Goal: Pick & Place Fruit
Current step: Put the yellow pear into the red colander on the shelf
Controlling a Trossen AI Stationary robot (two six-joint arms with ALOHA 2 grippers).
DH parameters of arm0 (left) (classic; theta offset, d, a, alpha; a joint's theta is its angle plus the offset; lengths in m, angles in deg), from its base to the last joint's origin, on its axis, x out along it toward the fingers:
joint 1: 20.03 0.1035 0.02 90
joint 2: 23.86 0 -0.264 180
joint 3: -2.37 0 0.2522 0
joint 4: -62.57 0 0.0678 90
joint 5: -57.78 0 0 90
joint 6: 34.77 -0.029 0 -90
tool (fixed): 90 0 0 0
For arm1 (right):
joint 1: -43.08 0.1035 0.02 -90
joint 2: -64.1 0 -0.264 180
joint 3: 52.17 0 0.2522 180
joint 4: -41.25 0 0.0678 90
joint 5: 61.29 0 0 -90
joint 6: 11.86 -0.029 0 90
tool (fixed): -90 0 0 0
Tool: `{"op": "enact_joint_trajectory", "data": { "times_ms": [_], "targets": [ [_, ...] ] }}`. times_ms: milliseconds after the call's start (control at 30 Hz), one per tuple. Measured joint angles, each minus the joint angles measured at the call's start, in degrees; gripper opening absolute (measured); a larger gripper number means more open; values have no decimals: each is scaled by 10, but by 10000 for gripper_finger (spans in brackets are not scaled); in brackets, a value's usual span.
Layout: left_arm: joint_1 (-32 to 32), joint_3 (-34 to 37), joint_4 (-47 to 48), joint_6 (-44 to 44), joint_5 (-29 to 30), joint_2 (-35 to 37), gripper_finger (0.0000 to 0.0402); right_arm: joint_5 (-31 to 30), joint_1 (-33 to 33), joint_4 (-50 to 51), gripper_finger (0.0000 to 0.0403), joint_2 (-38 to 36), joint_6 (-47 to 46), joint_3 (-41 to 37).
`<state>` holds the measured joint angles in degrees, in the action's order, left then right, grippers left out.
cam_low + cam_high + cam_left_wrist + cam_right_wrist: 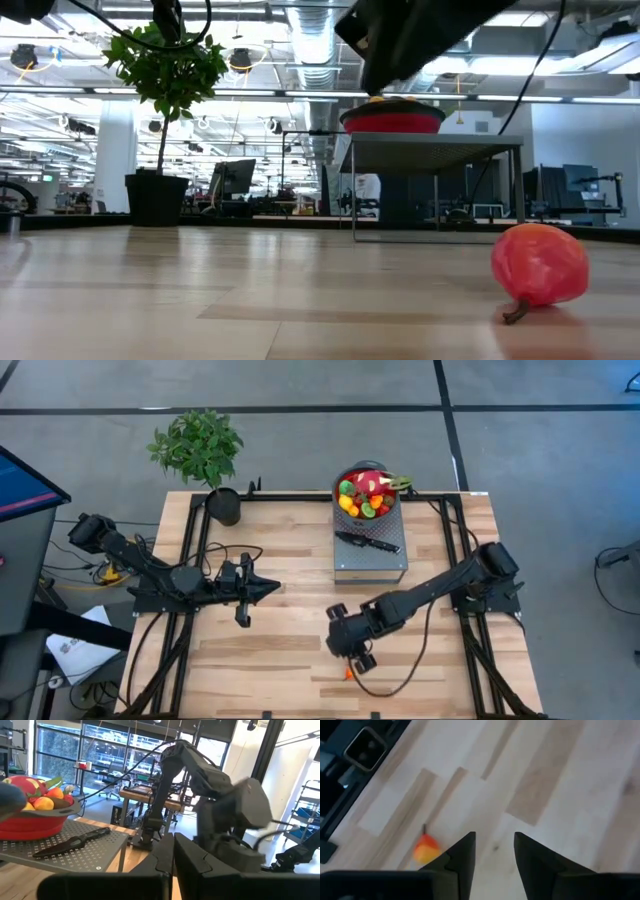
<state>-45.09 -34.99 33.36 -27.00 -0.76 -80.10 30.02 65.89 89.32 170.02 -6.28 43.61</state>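
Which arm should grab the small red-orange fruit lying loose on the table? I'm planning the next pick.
The right. Its gripper hangs open just beside the fruit, nothing held. The left gripper is shut and waits farther off, at the table's left-middle.

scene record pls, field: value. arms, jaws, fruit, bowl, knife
left gripper: parked over table's left half, jaws shut, empty
right gripper: above near table edge, jaws open, empty
loose fruit: small red-orange piece with stem, lying on the wooden table beside the right gripper, not between the jaws
bowl: red, on the grey perforated stand, filled with mixed fruit
knife: black, flat on stand in front of bowl
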Motion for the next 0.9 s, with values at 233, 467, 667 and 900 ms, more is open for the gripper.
{"op": "enact_joint_trajectory", "data": {
  "times_ms": [233, 467, 667, 900],
  "targets": [
    [0, 0, 0, 0, 0, 0, 6, -15, 40, 1, 203, 13, -5, 0],
    [0, 0, 0, 0, 0, 0, 6, -15, 65, -2, 264, 13, -63, 0],
    [0, 0, 1, 0, 0, 0, 6, -14, 68, -10, 259, 52, -87, 1],
    [0, 0, 1, 0, 0, 0, 6, -11, 71, 18, 255, 103, -98, 0]
  ]
}}
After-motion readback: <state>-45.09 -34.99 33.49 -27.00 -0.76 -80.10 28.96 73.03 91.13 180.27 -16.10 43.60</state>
